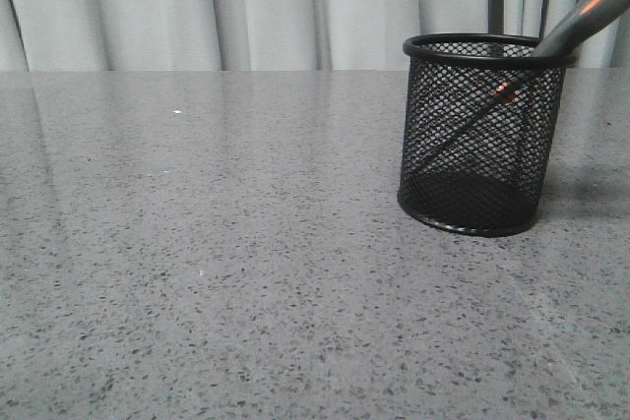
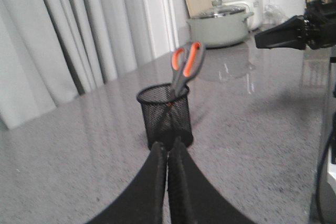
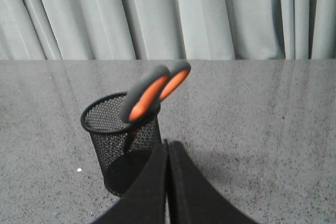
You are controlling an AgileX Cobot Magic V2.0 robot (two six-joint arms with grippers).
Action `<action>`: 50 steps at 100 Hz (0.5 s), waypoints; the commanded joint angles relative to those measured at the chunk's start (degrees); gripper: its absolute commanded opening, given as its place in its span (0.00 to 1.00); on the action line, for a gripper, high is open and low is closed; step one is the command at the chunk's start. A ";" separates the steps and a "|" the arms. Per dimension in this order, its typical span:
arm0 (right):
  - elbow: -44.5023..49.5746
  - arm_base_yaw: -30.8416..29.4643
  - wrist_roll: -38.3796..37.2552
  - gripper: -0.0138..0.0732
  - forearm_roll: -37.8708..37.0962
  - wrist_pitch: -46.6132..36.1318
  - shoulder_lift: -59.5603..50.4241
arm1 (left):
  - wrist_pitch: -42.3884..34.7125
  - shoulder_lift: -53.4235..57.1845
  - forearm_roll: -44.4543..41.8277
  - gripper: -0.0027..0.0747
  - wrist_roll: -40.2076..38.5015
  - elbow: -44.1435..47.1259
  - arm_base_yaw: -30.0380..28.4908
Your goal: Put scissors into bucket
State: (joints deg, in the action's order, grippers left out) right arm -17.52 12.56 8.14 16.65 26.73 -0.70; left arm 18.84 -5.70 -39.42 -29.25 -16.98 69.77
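Note:
The black wire-mesh bucket (image 1: pixel 482 135) stands upright on the grey speckled table at the right. The scissors (image 1: pixel 581 15) stand in it blades down, leaning on the rim, grey handles with orange lining sticking out above. Through the mesh I see the orange rivet and the dark blades. The bucket (image 2: pixel 164 115) and scissors (image 2: pixel 186 65) also show in the left wrist view, ahead of my left gripper (image 2: pixel 168 146), which is shut and empty. In the right wrist view my right gripper (image 3: pixel 167 143) is shut and empty, beside the bucket (image 3: pixel 122 132) and scissors (image 3: pixel 152 92).
Grey curtains hang behind the table. In the left wrist view a pale green lidded pot (image 2: pixel 220 23) stands at the far end, and the other arm's black gripper (image 2: pixel 294 32) hangs above the table.

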 commanded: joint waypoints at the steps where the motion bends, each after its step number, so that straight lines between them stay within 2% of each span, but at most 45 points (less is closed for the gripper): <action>1: -0.96 0.03 0.00 0.08 0.41 -5.48 -0.26 | -4.25 -0.54 1.41 0.01 -0.79 -0.01 0.08; 16: -0.96 0.03 0.00 0.08 0.41 -5.25 -0.26 | -4.61 -0.54 1.95 0.01 -0.79 0.81 0.08; 38: -0.96 0.03 0.00 0.08 0.41 -5.25 -0.26 | -5.10 -0.54 18.43 0.01 -0.79 0.81 0.08; 44: -0.96 0.03 0.00 0.08 0.41 -5.25 -0.26 | -4.99 -0.54 18.17 0.01 -0.79 0.81 0.08; 50: -0.96 0.03 0.00 0.08 0.41 -5.25 -0.26 | -5.45 -0.54 12.78 0.01 -0.49 0.81 0.08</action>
State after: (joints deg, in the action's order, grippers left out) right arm -17.16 12.56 8.14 16.64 26.26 -0.70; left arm 17.97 -5.66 -23.42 -29.38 -14.75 69.77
